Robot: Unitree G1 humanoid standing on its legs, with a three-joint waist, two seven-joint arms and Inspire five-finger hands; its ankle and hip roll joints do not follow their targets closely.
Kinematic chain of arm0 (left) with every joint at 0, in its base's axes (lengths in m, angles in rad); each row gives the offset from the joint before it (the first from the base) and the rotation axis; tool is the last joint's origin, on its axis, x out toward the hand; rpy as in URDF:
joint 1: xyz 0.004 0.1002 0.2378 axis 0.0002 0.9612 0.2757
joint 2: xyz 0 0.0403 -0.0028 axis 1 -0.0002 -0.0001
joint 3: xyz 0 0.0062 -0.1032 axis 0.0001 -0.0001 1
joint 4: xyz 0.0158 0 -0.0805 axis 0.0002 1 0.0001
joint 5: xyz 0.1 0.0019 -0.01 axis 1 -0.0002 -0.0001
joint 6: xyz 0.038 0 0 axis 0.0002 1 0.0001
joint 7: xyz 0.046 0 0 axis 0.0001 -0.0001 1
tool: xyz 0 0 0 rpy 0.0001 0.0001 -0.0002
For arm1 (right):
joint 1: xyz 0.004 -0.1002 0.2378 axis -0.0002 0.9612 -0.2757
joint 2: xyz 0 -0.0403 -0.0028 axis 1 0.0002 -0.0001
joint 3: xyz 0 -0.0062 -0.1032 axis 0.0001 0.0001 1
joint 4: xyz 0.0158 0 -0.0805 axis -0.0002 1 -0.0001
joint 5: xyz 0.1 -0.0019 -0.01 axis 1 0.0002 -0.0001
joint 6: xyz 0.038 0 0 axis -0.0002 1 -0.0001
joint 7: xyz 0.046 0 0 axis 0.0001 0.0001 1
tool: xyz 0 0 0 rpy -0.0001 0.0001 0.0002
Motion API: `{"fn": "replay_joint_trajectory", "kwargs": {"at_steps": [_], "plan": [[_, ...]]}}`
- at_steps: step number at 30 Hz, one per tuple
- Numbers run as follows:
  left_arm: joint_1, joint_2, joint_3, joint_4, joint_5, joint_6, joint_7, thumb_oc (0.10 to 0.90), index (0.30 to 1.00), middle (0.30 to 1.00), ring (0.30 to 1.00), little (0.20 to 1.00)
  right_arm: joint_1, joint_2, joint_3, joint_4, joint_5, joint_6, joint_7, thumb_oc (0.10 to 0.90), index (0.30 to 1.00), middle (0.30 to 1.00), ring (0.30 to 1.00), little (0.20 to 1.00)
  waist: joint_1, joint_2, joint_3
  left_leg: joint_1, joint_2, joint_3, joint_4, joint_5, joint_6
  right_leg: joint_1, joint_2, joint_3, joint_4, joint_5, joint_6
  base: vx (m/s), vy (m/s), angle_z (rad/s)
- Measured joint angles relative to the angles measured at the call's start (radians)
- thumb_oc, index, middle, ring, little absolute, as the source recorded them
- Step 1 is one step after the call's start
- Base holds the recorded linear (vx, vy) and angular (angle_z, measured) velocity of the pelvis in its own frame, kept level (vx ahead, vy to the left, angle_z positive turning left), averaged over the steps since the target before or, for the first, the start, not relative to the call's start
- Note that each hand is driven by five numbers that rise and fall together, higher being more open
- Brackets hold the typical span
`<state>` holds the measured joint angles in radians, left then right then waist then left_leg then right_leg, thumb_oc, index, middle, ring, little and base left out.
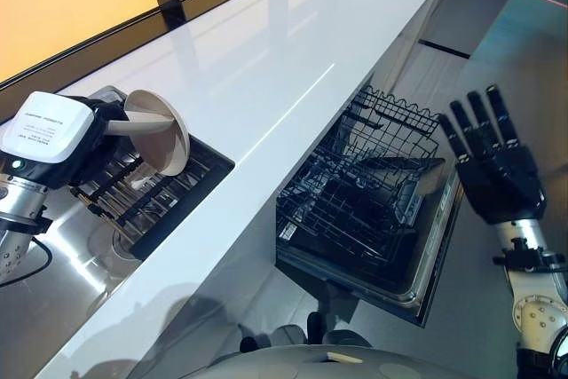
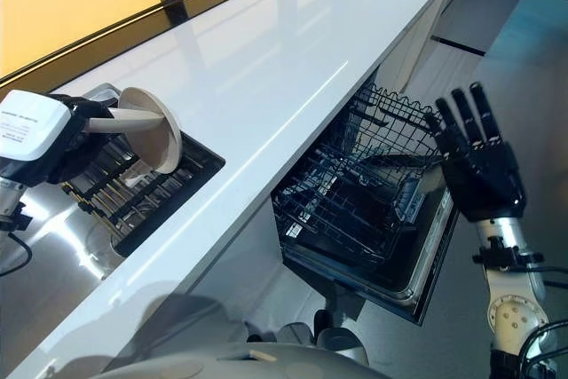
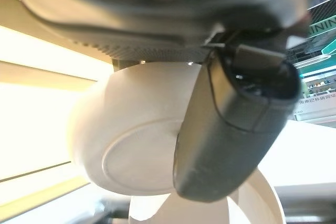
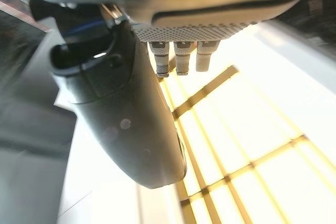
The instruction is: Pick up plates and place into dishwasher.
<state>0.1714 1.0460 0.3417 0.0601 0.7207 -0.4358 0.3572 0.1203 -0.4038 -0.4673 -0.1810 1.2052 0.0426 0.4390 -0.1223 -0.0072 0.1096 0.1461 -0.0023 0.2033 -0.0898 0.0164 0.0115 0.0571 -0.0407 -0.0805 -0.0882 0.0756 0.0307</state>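
Left hand (image 1: 84,144) has its fingers clamped on a beige plate (image 1: 160,130), held on edge above the sink rack (image 1: 146,197) (set into the white desk (image 1: 266,68)). Right hand (image 1: 497,170) hovers beside the open dishwasher rack (image 1: 355,193), fingers straight and spread.

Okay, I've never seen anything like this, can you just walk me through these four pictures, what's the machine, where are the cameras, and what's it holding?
This is a humanoid robot working in a kitchen. The two wide pictures come from a stereo camera on its head, looking down along a white countertop. The two close-up pictures come from cameras on its wrists, looking along each hand.

Its left hand is curled round a beige plate, held tilted over a dark dish rack set in the counter. The left wrist view shows that plate's underside with the thumb across it.

Its right hand is open and empty, raised beside the open dishwasher, whose wire rack is pulled out.
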Motion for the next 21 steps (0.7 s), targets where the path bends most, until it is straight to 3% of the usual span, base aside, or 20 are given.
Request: {"fn": "replay_joint_trajectory", "kwargs": {"at_steps": [4, 7, 12, 15, 21], "plan": [[-0.048, -0.011, -0.02, -0.009, -0.081, 0.037, -0.022, 0.1, 0.3, 0.3, 0.3, 0.2, -0.02, -0.061, 0.004, -0.03, -0.257, -0.115, -0.09, 0.8, 0.9, 0.9, 0.9, 0.9, 0.012, 0.017, -0.011, -0.002, -0.001, -0.01, 0.0, 0.0, 0.0, 0.002, -0.001, 0.001, 0.0, 0.0, 0.0, 0.02, -0.026, 0.05], [-0.056, -0.051, -0.019, -0.048, -0.147, 0.048, -0.03, 0.1, 0.3, 0.3, 0.3, 0.2, -0.017, -0.106, 0.018, -0.03, -0.43, -0.142, -0.136, 0.8, 0.9, 0.9, 0.9, 0.9, 0.02, 0.018, -0.013, -0.003, 0.0, -0.016, -0.003, 0.0, 0.0, 0.004, 0.0, -0.004, -0.001, 0.0, 0.0, 0.02, -0.045, 0.04], [-0.069, -0.093, -0.041, -0.16, -0.151, 0.043, -0.037, 0.1, 0.3, 0.3, 0.3, 0.2, -0.017, -0.226, 0.114, -0.03, -0.834, -0.176, -0.283, 0.8, 0.9, 0.9, 0.9, 0.9, 0.035, 0.018, -0.013, -0.011, -0.001, -0.033, -0.004, 0.003, 0.0, 0.005, -0.002, -0.019, -0.002, 0.0, 0.0, 0.02, -0.046, 0.08], [-0.106, -0.092, -0.058, -0.2, -0.149, 0.063, -0.037, 0.1, 0.3, 0.3, 0.3, 0.2, -0.032, -0.264, 0.134, -0.03, -0.91, -0.172, -0.344, 0.8, 0.9, 0.9, 0.9, 0.9, 0.053, 0.018, -0.013, -0.017, -0.001, -0.048, -0.004, 0.007, 0.0, 0.006, -0.003, -0.027, -0.002, 0.0, 0.0, 0.01, -0.035, 0.15], [-0.135, -0.09, -0.061, -0.206, -0.131, 0.134, -0.033, 0.1, 0.3, 0.3, 0.3, 0.2, -0.119, -0.297, 0.182, -0.03, -0.934, -0.151, -0.426, 0.8, 0.9, 0.9, 0.9, 0.9, 0.087, 0.018, -0.012, -0.018, 0.0, -0.083, -0.003, 0.015, -0.003, 0.018, -0.003, -0.048, -0.003, -0.004, 0.004, 0.0, -0.038, 0.16]]}}
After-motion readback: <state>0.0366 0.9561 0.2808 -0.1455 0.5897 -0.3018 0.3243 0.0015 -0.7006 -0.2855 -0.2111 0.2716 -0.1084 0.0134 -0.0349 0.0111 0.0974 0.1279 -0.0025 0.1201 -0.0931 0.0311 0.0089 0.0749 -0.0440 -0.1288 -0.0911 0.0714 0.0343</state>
